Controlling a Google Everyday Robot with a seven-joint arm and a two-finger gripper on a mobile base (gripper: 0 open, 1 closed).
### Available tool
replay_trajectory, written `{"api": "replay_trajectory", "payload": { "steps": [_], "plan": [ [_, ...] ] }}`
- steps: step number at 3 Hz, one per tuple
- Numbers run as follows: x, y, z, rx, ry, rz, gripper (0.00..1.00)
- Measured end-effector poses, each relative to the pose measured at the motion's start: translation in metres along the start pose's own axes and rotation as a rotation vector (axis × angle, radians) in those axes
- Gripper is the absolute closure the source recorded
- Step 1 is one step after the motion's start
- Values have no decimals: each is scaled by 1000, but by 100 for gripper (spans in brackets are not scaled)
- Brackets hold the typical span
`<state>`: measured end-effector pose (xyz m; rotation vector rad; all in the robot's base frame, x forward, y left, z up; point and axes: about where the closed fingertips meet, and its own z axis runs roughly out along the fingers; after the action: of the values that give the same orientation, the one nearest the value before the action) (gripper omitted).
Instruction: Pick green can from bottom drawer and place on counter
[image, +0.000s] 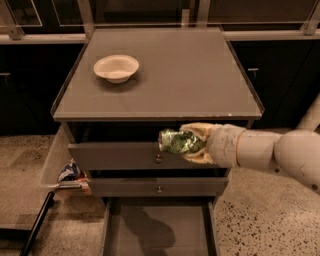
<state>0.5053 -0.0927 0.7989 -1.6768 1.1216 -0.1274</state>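
My gripper (186, 143) is shut on the green can (176, 141), a shiny green can held on its side in front of the top knobbed drawer, just below the counter's front edge. The arm reaches in from the right. The bottom drawer (159, 231) is pulled open at the bottom of the view, and its grey floor shows only a shadow. The counter (180, 75) is the flat grey cabinet top above the can.
A white bowl (116, 68) sits on the counter at the back left. A blue-and-white snack bag (71, 172) lies left of the cabinet by a clear panel. A black bar (36, 222) lies on the speckled floor at lower left.
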Motion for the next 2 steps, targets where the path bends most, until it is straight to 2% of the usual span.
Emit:
{"api": "replay_trajectory", "payload": {
  "steps": [1, 2],
  "plan": [
    [-18, -65, -4, 42, 40, -48, 100],
    [-18, -66, -5, 46, 39, -48, 100]
  ]
}}
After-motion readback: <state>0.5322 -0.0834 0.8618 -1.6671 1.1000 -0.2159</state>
